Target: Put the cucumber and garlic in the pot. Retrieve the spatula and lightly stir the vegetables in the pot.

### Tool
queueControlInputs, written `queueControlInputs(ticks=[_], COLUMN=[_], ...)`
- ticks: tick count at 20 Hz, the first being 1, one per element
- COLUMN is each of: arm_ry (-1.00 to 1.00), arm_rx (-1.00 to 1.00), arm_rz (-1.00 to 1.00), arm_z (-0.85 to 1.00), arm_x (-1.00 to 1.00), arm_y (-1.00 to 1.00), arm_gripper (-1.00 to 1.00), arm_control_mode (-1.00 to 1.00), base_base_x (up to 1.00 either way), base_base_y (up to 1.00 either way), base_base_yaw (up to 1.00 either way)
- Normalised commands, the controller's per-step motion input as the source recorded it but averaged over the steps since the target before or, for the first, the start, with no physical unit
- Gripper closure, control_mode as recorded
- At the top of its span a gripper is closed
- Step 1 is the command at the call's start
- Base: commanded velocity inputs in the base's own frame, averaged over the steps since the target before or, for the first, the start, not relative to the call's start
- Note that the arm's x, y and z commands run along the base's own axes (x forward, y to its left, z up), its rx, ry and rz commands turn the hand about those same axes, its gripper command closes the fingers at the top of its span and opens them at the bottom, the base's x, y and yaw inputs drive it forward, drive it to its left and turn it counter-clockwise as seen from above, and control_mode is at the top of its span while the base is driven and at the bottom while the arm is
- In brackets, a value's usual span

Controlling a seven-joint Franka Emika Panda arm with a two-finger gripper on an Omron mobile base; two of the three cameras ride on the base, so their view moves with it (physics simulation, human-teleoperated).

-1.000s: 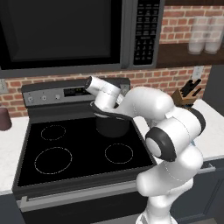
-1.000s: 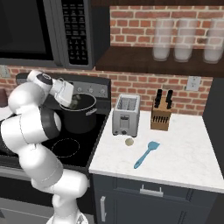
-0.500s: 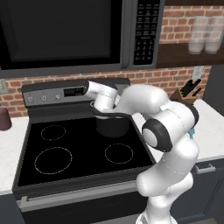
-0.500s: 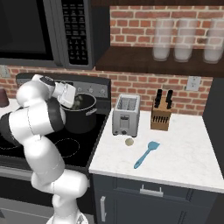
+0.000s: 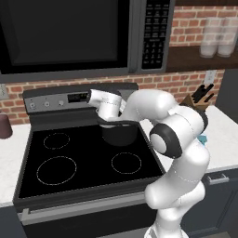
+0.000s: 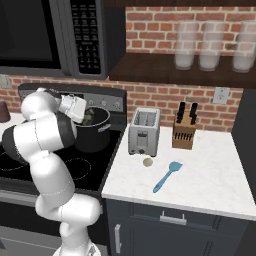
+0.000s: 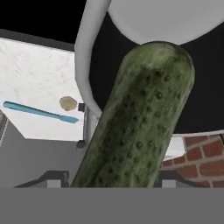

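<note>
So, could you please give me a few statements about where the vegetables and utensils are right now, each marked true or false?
1. The cucumber is in front of the tool, over the pot. True.
2. The garlic is already in the pot. False: it lies on the counter in front of the toaster.
3. The spatula lies on the counter, apart from the garlic. True.
4. The pot stands on the counter beside the knife block. False: it stands on the stove, at a rear burner.
5. The spatula is red. False: it is blue.
</note>
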Motion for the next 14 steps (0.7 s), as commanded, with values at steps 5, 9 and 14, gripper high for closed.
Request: queueControlInputs(ticks=[5,9,14], arm_ry=[0.00,-0.01,-0.06], arm_rx=[-0.03,0.00,0.00], arm_rz=[0.00,0.00,0.00], arm_z=[0.00,0.08,0.46], arm_x=[-0.04,-0.16,-0.34], arm_y=[0.00,0.00,0.00], arm_gripper=[-1.00,-1.00,-1.00], arm_control_mode=[-1.00,-1.00,-1.00], base_base_x=[0.00,0.00,0.00], base_base_y=[0.00,0.00,0.00], base_base_yaw=[0.00,0.00,0.00])
